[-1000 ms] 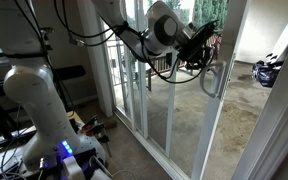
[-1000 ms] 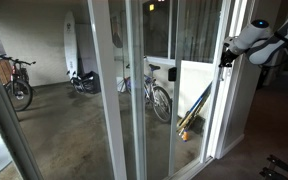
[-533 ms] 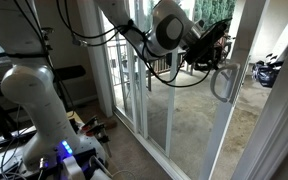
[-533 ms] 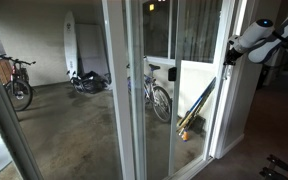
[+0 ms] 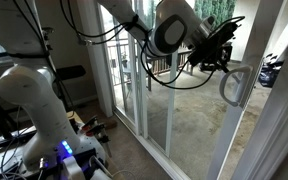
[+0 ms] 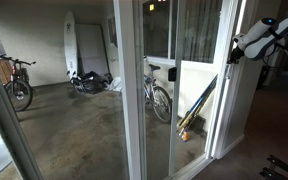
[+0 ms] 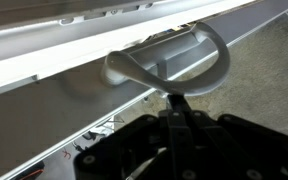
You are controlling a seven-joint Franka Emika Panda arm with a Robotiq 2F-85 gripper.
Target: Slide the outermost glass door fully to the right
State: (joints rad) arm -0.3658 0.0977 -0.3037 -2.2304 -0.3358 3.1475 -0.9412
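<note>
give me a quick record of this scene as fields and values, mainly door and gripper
door: sliding glass door, white frame
handle: grey loop on the door's vertical edge
gripper: at the handle
jaws: look closed together, tips at the loop
outside: bicycle on concrete floor

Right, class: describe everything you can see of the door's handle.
The handle is a curved grey loop, smooth and matt like plastic or painted metal. It is fixed to the white frame of the door and stands out from it. The dark end effector reaches up to the outside of the loop, seemingly touching its upper curve.
</note>
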